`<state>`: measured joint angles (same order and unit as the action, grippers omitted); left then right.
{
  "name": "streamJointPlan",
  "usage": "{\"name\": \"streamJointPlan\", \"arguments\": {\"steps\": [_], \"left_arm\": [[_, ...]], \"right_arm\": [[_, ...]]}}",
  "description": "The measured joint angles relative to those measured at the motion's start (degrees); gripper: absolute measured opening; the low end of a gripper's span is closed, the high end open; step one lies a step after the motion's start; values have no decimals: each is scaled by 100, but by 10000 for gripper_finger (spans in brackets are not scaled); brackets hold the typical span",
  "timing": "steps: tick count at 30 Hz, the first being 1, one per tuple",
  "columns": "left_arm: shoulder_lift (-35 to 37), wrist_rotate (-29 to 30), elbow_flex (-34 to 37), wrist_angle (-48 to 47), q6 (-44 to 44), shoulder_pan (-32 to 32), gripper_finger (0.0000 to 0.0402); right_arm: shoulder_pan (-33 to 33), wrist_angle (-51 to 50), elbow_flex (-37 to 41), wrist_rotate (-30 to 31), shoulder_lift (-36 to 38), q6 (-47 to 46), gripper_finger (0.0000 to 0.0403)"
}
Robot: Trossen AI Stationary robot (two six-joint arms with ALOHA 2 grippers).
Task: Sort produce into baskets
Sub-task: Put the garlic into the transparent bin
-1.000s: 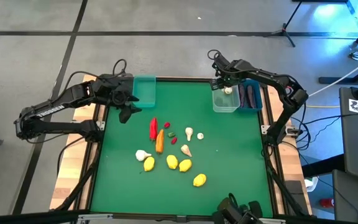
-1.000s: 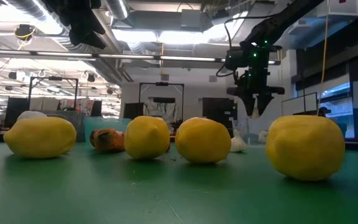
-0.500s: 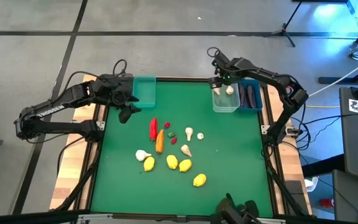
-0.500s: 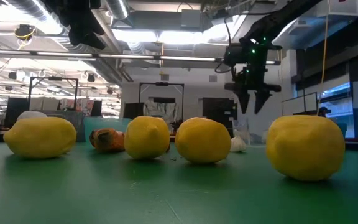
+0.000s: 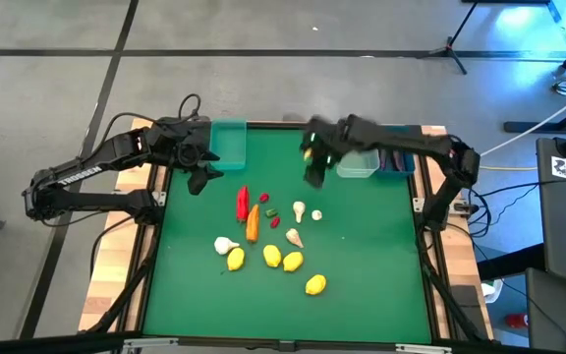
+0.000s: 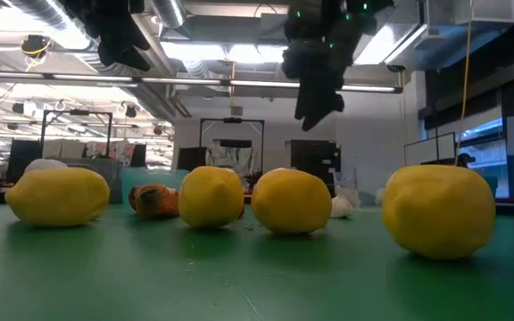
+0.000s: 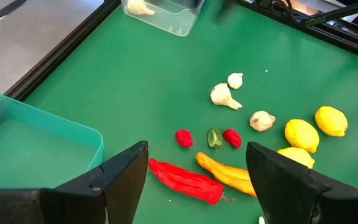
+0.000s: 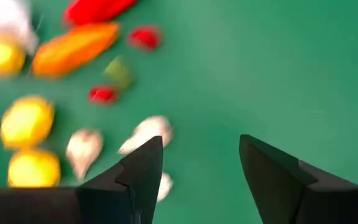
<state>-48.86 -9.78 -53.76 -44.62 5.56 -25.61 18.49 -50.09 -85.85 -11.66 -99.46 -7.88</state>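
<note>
Your right gripper shows as a dark blur in the upper middle of the high view, above the green mat and left of the clear bin; its own wrist view shows the two fingers parted with nothing between them; in the low view it hangs at the top centre, too dark to read. Your left gripper sits at the upper left of the mat beside the teal bin; its fingers stand wide apart and hold nothing. The blue bin is partly hidden under the right arm, but two purple eggplants show in it. Two garlic bulbs lie in the clear bin, cut off at the top edge of the left wrist view. The rest lies loose mid-mat: red pepper, carrot, lemons, garlic; the tiny pieces between them are hard to make out from above.
</note>
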Motion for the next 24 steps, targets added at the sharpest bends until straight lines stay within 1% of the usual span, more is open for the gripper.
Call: {"name": "streamJointPlan", "arguments": {"steps": [2, 6, 10, 13, 20, 24], "left_arm": [[0, 0, 0, -1, 0, 0, 267], [0, 0, 0, 0, -90, 0, 267], [0, 0, 0, 2, -120, 0, 267], [0, -2, -2, 2, -120, 0, 267], [0, -2, 0, 2, -122, 0, 267], [0, -1, 0, 0, -122, 0, 267]], "right_arm": [[-507, 55, 135, 155, 0, 218, 211], [-1329, 293, 484, 775, 0, 211, 211], [-1762, 387, 865, 1352, 0, -69, 214], [-1832, 383, 1141, 1402, 0, -448, 229], [-1769, 686, 1598, 1366, 0, -868, 299], [-1734, 942, 1777, 1259, 0, -1115, 315]]}}
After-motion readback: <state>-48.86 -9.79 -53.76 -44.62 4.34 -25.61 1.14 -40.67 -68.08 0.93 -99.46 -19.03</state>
